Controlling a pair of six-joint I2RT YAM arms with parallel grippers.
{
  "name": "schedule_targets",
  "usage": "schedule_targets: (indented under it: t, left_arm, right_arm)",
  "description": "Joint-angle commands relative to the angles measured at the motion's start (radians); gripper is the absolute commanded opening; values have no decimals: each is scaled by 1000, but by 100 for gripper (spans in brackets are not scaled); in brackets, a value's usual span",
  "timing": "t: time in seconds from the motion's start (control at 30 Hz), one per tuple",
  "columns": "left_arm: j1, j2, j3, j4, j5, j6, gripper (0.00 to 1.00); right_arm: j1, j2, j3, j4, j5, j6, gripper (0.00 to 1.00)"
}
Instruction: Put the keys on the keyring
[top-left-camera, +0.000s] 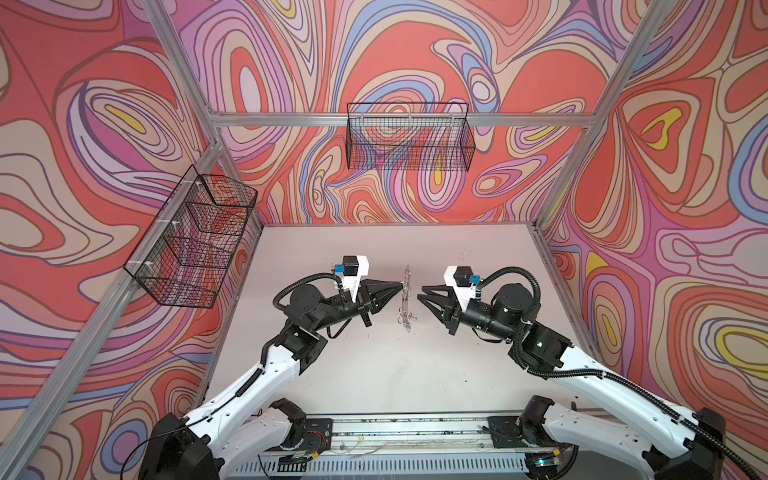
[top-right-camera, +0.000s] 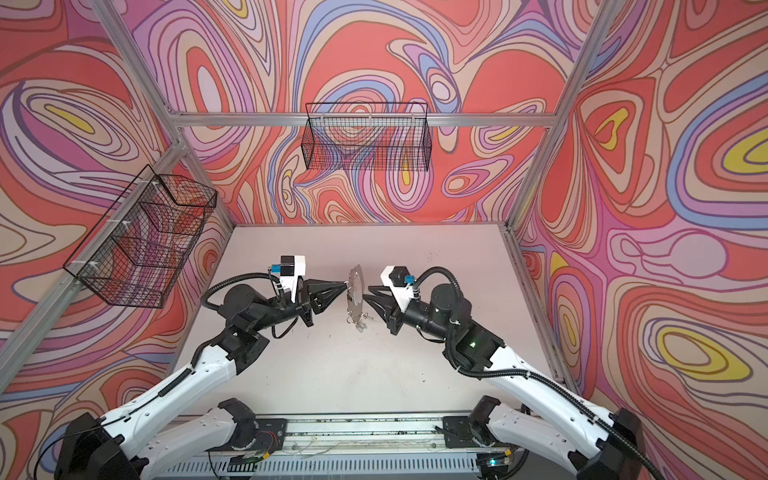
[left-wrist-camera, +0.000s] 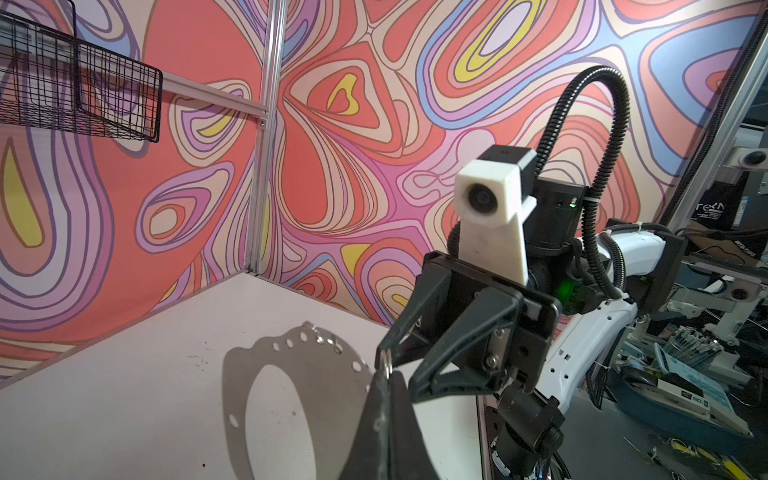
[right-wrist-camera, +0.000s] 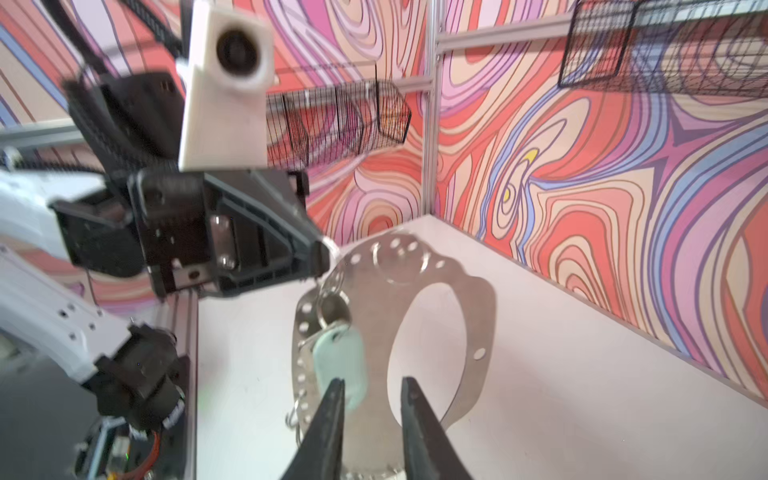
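since the left end effector (top-left-camera: 402, 286) grips the keyring (right-wrist-camera: 478, 307) by its rim, upright between the arms, and a pale-tagged key (right-wrist-camera: 338, 361) hangs from its loop, i judge the narrowly parted, empty right end effector (right-wrist-camera: 372, 399) should move in and close on the keyring.

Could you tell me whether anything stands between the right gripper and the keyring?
Nothing visible does. The left gripper holds the keyring upright by its rim; the right gripper faces its other side, jaws open, across a bare gap. A pale-tagged key hangs on the keyring, ahead of those jaws.
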Motion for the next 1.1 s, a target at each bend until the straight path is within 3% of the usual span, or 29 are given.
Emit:
schedule_targets:
  t: [0.0, 0.2, 0.33, 0.83, 1.07]
  left_arm:
    - [-3, 4, 0, 120, -7, -33, 0]
    - [-3, 3, 6, 108, 4, -32, 0]
    - [-3, -5, 8, 91, 1, -22, 0]
    - [-3, -1, 14, 102, 30, -37, 0]
    - [-3, 3, 17, 104, 39, -40, 0]
  right_arm:
    - [-53, 21, 2, 144, -140, 128, 28]
    - [-59, 113, 41, 251, -300, 209, 30]
    - [-59, 147, 46, 320, -340, 255, 32]
    - [-60, 194, 73, 312, -352, 258, 24]
    - [-61, 213, 83, 307, -375, 260, 13]
